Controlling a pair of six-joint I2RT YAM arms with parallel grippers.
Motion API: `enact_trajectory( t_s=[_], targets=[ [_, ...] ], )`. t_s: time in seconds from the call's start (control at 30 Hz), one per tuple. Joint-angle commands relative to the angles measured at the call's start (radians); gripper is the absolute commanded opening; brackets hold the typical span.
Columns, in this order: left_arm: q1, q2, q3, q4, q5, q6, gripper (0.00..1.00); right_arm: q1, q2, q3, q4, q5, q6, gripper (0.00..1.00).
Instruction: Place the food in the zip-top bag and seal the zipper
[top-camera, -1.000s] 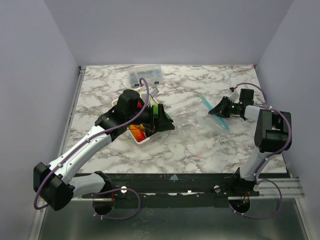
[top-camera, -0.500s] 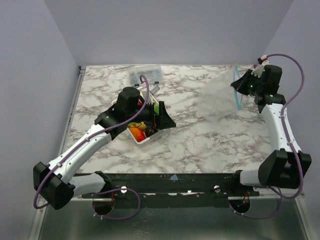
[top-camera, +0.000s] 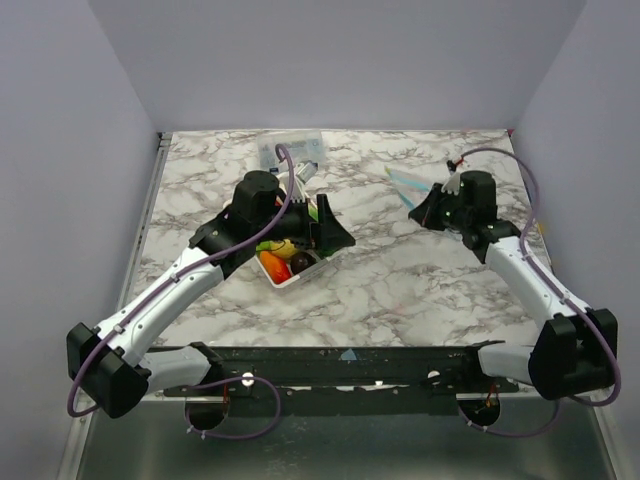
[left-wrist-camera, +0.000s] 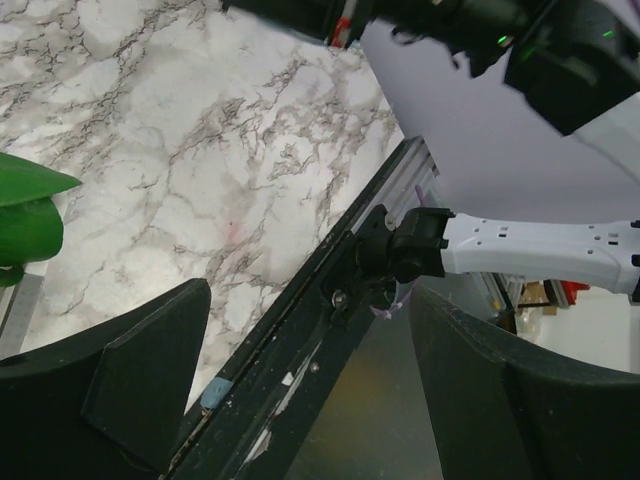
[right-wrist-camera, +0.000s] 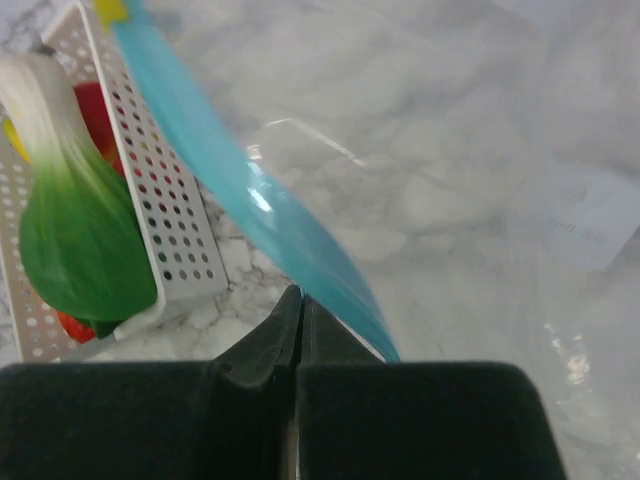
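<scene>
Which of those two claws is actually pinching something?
The right gripper: its jaws are shut on the blue zipper of the clear bag. The left gripper stands wide open, holding nothing.

Left gripper (top-camera: 328, 233) sat at the white tray (top-camera: 285, 281), with food (top-camera: 272, 266) just behind its fingers. Blue zipper (top-camera: 404, 179) stuck out past the right gripper (top-camera: 422, 211) tip, over the marble table (top-camera: 400, 290). Labelled clear box (top-camera: 290, 150) lay well beyond the left gripper.

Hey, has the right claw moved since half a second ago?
Yes. Shut on the zipper, the right claw has swung from the far right corner of the table leftward and nearer, toward the tray.
</scene>
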Motion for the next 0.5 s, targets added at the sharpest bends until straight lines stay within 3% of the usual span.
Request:
enact_trajectory(
  t_s=[0.0,0.17,0.37,0.47],
  targets=[
    [-0.004,0.027,-0.027,0.054,-0.026,-0.069,0.80,0.011,0.021,-0.144,0.225,-0.180,0.144,0.00],
    [-0.004,0.078,-0.024,0.145,-0.026,-0.137,0.75,0.014,0.006,-0.199,0.327,-0.256,0.206,0.00],
    [-0.019,0.211,0.068,0.220,-0.077,-0.200,0.63,0.016,-0.039,-0.186,0.295,-0.236,0.206,0.00],
    [-0.047,0.298,0.164,0.203,-0.126,-0.202,0.62,0.019,-0.054,-0.183,0.285,-0.232,0.210,0.00]
  ],
)
